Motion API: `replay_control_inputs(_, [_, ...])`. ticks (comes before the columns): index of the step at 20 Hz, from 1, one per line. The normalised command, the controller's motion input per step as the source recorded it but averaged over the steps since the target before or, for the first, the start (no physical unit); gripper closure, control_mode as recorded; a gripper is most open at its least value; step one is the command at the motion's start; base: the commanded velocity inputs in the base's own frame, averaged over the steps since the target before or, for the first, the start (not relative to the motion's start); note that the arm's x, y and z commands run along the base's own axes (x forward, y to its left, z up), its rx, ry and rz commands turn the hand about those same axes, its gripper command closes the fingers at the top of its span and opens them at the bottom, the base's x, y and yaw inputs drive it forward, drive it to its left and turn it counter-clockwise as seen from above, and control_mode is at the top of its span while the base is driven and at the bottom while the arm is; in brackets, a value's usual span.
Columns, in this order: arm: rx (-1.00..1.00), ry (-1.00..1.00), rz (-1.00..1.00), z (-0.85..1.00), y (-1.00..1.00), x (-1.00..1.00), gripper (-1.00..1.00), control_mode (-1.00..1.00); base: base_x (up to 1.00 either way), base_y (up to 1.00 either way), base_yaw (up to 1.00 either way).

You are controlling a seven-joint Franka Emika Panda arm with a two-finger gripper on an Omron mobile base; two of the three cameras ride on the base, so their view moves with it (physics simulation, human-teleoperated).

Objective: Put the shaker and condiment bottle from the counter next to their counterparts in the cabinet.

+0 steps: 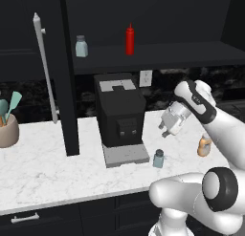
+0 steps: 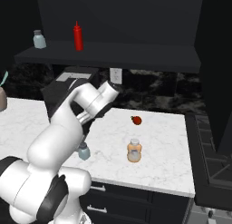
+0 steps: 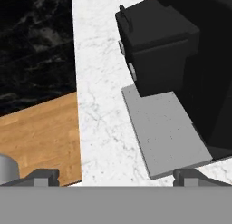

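Gripper (image 1: 165, 130) is hovering spread and empty above the counter (image 1: 48, 168), while the shaker (image 1: 158, 158) is standing near its front edge, beside the coffee machine (image 1: 119, 116).

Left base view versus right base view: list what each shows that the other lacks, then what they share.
Left base view alone: the cabinet door handle and more of the utensil pot.

Right base view alone: a small red item on the counter and the stove edge.

Both: shaker, condiment bottle, coffee machine, shelf shaker, red bottle, outlet.
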Motion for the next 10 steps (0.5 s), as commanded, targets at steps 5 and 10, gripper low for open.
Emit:
replay_control_inputs(5, [0.01,0.0,0.06,-0.25,0.0,0.0,-1.0,-1.0,0.0,0.0,0.0])
replay_control_inputs(10, [0.01,0.0,0.05,-0.26,0.0,0.0,-1.0,-1.0,0.0,0.0,0.0])
